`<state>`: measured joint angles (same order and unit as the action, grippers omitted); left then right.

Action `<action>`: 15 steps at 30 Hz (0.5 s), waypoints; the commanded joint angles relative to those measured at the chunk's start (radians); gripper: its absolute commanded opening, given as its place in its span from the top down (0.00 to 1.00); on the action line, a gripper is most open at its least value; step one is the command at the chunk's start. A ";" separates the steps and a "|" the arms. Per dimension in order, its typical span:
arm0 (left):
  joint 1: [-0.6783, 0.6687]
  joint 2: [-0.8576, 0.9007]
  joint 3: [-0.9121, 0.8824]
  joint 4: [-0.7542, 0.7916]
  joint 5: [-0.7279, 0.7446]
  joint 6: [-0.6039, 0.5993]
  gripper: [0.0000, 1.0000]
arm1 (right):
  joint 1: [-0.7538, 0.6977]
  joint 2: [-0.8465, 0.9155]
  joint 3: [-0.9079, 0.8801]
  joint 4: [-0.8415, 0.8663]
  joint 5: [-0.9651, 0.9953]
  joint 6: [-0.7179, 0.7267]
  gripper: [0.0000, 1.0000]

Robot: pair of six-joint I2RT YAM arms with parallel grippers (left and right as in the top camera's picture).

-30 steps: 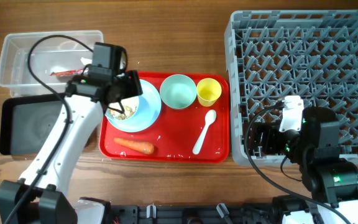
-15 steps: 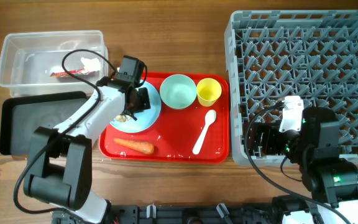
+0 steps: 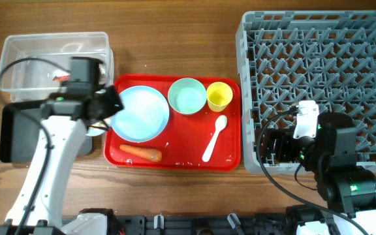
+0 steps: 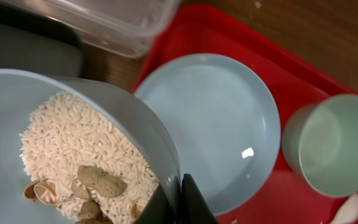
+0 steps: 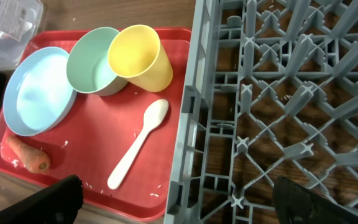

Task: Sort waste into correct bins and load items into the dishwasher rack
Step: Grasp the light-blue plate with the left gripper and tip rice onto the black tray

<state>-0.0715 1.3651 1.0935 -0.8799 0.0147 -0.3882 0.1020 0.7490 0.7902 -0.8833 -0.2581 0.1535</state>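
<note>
My left gripper (image 4: 180,186) is shut on the rim of a light blue cup (image 4: 17,99) filled with white rice and beige food scraps (image 4: 73,155). In the overhead view the left gripper (image 3: 109,108) hangs at the red tray's left edge, beside the black bin (image 3: 18,130). The large light blue dish (image 3: 140,113) lies bare on the red tray (image 3: 230,153) with the mint bowl (image 3: 187,95), yellow cup (image 3: 219,95), white spoon (image 3: 214,138) and carrot stick (image 3: 141,153). The clear bin (image 3: 18,52) holds a red wrapper (image 3: 61,77). My right gripper (image 5: 176,202) stands open at the grey rack's (image 3: 318,65) front left corner.
The rack (image 5: 278,93) stands right of the red tray, its wall close to the spoon (image 5: 138,143). The clear bin (image 4: 123,22) and black bin (image 4: 23,50) lie one behind the other at the left. Rice grains dot the tray's front.
The left gripper shut on the rice-filled cup's rim and carried it left off the large dish, which now lies bare. The right arm has not moved.
</note>
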 commanded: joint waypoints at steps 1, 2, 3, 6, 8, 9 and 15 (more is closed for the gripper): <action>0.199 -0.017 0.020 0.000 0.222 -0.003 0.96 | 0.003 -0.002 0.018 -0.004 0.002 0.004 0.00; 0.269 -0.007 0.019 0.005 0.298 0.030 0.96 | 0.003 -0.002 0.018 -0.008 0.002 0.003 0.00; 0.344 0.009 0.019 0.012 0.394 0.071 0.96 | 0.003 -0.002 0.018 -0.011 0.002 0.004 0.00; 0.517 0.064 0.019 0.033 0.602 0.130 0.96 | 0.003 -0.002 0.018 -0.011 0.002 0.005 0.00; 0.601 0.124 0.019 0.057 0.759 0.174 0.96 | 0.003 -0.002 0.018 -0.011 0.002 0.005 0.00; 0.629 0.153 0.019 0.061 0.799 0.183 0.96 | 0.003 -0.002 0.018 -0.011 0.002 0.005 0.00; 0.791 0.366 0.019 0.048 1.153 0.334 0.96 | 0.003 -0.002 0.018 -0.012 0.002 0.005 0.00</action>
<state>0.6628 1.6642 1.0943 -0.8238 0.9352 -0.1577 0.1020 0.7490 0.7902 -0.8948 -0.2581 0.1535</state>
